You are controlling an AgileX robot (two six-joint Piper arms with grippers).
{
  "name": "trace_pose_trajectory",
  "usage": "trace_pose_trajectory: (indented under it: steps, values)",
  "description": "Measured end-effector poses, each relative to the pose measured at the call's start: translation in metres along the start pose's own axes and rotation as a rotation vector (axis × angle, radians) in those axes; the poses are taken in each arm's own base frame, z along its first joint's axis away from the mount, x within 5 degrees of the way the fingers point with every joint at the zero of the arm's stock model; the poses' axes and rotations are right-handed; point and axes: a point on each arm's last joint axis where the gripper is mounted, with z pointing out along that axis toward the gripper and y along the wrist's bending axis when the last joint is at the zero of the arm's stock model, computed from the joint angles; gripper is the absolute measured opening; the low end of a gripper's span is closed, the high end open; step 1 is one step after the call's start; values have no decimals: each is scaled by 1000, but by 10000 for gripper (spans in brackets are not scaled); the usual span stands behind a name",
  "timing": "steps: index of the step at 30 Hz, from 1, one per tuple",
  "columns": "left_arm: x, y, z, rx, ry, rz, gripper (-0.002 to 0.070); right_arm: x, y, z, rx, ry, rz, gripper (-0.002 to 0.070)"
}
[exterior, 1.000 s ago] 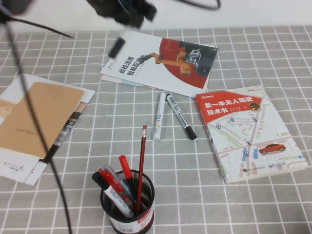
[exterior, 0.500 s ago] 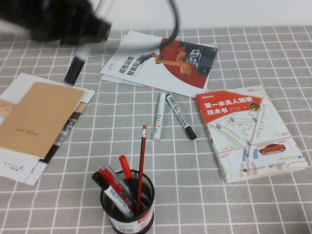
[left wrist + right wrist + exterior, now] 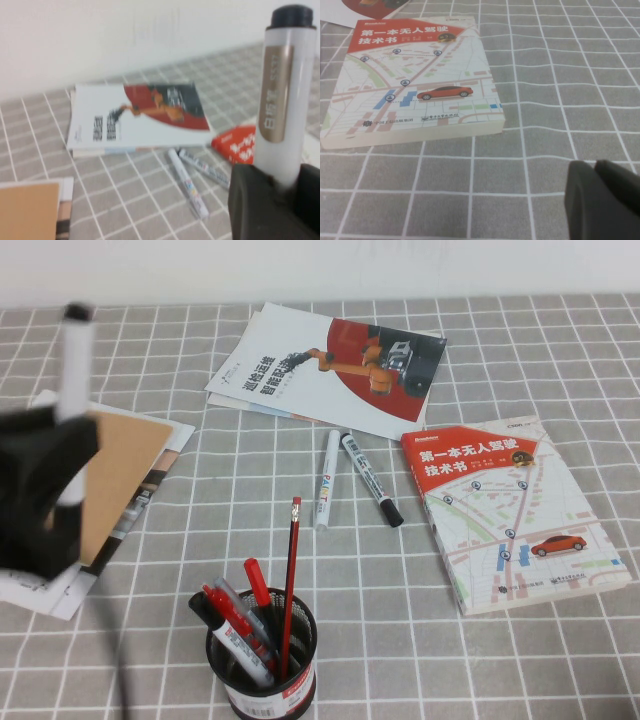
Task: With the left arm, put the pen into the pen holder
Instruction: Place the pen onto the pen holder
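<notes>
The pen (image 3: 74,370), white-barrelled with a black cap, stands nearly upright at the left of the table, and my left gripper (image 3: 62,465) is shut on its lower part. The left wrist view shows the same pen (image 3: 282,100) rising from between the black fingers of my left gripper (image 3: 285,185). The pen holder (image 3: 262,665), a black mesh cup with a red-and-white band, stands at the near edge to the gripper's right; it holds several pens and a red pencil. My right gripper (image 3: 595,172) is shut over bare tablecloth beside the map-cover book and does not show in the high view.
A like marker (image 3: 372,480) and an all-white marker (image 3: 327,478) lie side by side mid-table. A map-cover book (image 3: 510,510) is at the right, a robot-cover booklet (image 3: 330,365) at the back, and a brown notebook (image 3: 120,470) on papers lies under the left gripper.
My left arm has swung with the pen from the back centre to the left and nearer the front. The pen now points up.
</notes>
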Motion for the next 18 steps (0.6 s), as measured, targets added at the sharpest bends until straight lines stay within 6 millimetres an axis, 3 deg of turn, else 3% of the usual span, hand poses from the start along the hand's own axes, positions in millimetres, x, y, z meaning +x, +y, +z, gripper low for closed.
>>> trace_pose_trajectory:
  steps: [3, 8, 18]
  values:
    - [21, -1, -15, -8, -98, -20, 118, 0, 0, 0, 0, 0, 0, -15]
    - [55, -2, -25, -22, -194, -51, 118, 0, 0, 0, 0, 0, 0, -15]
    - [96, 0, -15, -42, -176, -64, 118, 0, 0, 0, 0, 0, 0, -15]
